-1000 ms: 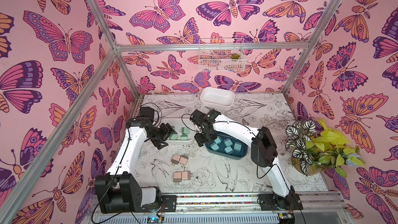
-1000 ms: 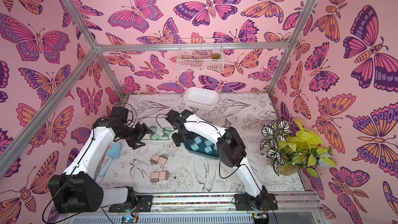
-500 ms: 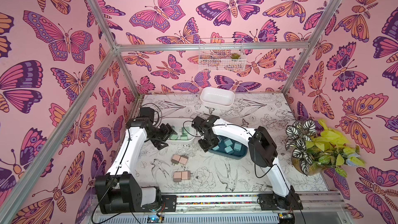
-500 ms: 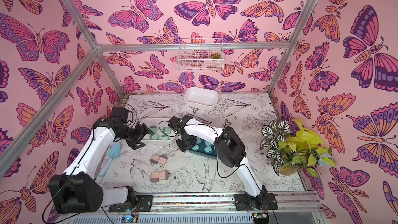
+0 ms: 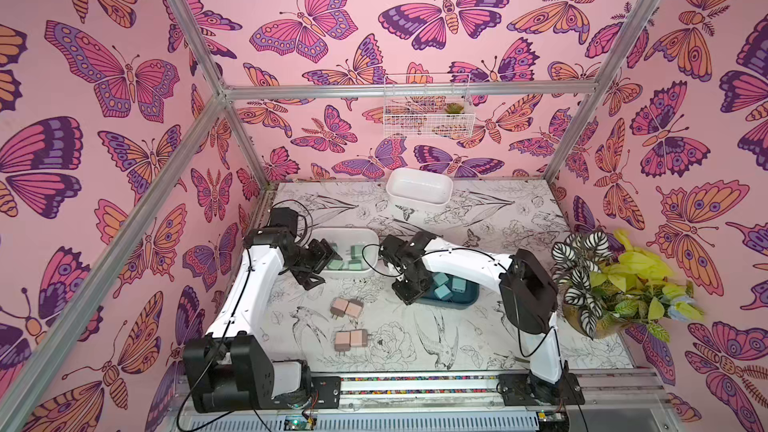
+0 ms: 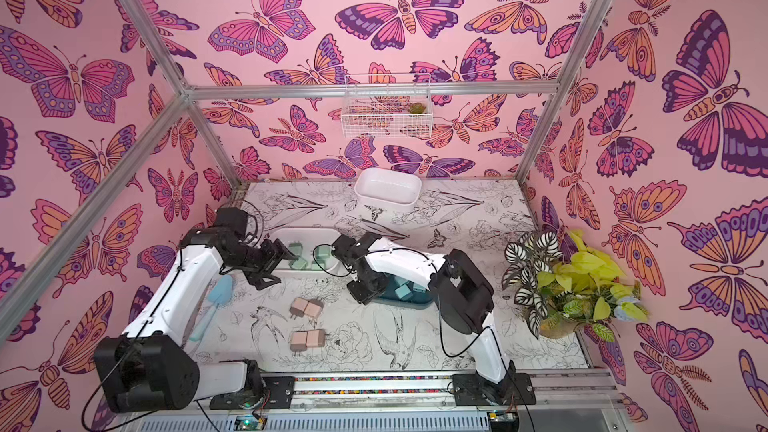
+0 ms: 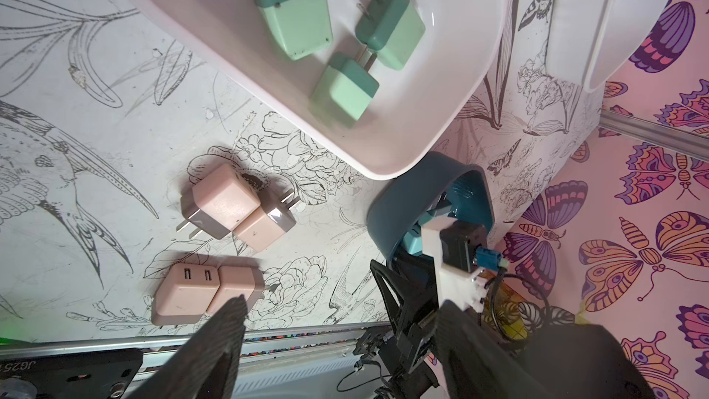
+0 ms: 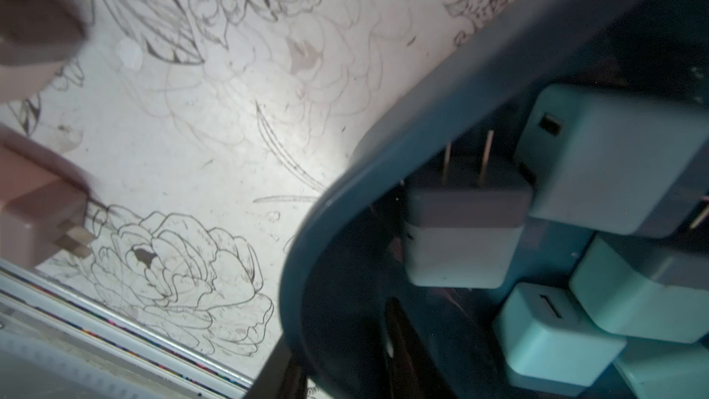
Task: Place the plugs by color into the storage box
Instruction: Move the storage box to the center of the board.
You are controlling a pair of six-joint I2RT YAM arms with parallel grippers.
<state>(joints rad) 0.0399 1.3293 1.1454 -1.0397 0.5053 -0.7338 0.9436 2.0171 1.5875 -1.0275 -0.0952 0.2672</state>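
Observation:
Two pairs of pink plugs (image 5: 347, 308) (image 5: 351, 339) lie on the mat, also seen as pink plugs (image 7: 230, 205) in the left wrist view. Several green plugs (image 7: 345, 86) lie in the white storage box (image 5: 365, 238). Teal plugs (image 8: 614, 163) fill the dark blue storage box (image 5: 457, 303). My right gripper (image 5: 409, 290) (image 8: 337, 339) is partly open over that box's left rim, with one finger inside the wall and one outside. My left gripper (image 5: 322, 265) (image 7: 341, 305) hangs open and empty at the white box's near left corner.
An empty white box (image 5: 419, 187) stands at the back of the mat. A potted plant (image 5: 602, 284) fills the right side. A light blue scoop (image 6: 216, 297) lies under my left arm. A wire basket (image 5: 428, 112) hangs on the back wall.
My right gripper has come down and toward the front, from beside the white box to the blue box's left end, and its jaws have partly closed over the rim. The left arm has not moved.

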